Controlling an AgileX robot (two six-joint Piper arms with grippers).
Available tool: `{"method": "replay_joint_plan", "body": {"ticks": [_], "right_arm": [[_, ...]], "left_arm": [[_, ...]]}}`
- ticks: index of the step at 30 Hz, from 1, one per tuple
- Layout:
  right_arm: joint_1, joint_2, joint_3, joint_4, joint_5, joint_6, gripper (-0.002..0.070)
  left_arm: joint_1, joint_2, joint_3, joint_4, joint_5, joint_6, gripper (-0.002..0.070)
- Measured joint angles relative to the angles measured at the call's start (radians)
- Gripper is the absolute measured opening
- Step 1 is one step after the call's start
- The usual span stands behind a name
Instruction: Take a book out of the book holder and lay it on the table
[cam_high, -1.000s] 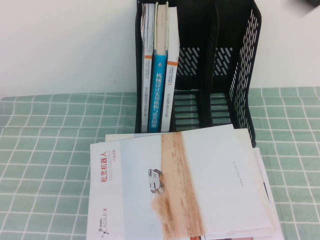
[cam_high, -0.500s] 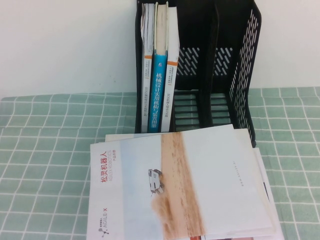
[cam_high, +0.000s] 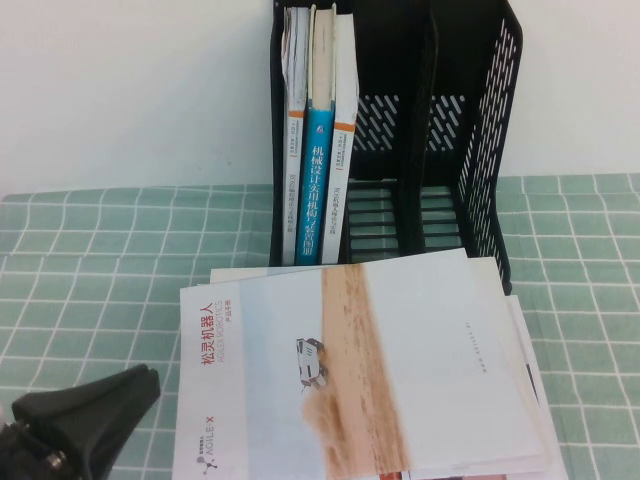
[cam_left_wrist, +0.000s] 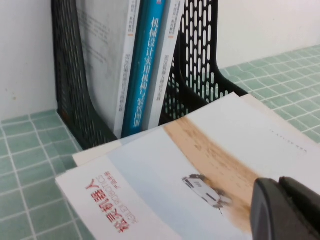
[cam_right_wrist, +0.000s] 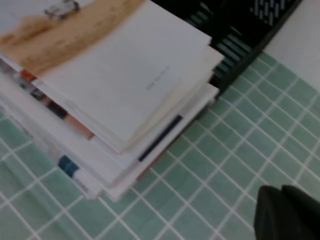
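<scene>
The book (cam_high: 400, 370), pale blue-white with a tan stripe, a small white vehicle and a red title, lies flat on top of a stack on the table (cam_high: 100, 260), just in front of the black book holder (cam_high: 490, 150). My left gripper (cam_high: 145, 382) is shut and empty at the near left, beside the book's left edge. In the left wrist view the left gripper (cam_left_wrist: 281, 200) hangs beside the book (cam_left_wrist: 165, 175), facing the holder (cam_left_wrist: 70, 90). My right gripper (cam_right_wrist: 284, 210) is shut and empty over the bare cloth (cam_right_wrist: 225, 150), to one side of the book (cam_right_wrist: 115, 65).
The holder's left compartment holds a thick blue-spined book (cam_high: 318, 170) between white books with orange-banded spines (cam_high: 345, 150). Its other two compartments are empty. Under the book lie several other thin books or papers (cam_right_wrist: 130, 165). A white wall stands behind the holder.
My left gripper has come into the high view at the bottom left. The book and the holder have not moved.
</scene>
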Motion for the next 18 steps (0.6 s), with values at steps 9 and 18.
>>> {"method": "replay_joint_plan", "body": {"ticks": [9,18], "right_arm": [[0.0,-0.205,0.259,0.137,-0.166,-0.002,-0.0002],[0.0,-0.212,0.26,0.172,-0.192,-0.002,-0.0002]], "left_arm": [[0.0,0.0,0.008,0.013,-0.024,-0.07,-0.0002],[0.0,0.0,0.008,0.015,-0.025,-0.072,-0.0002]]}}
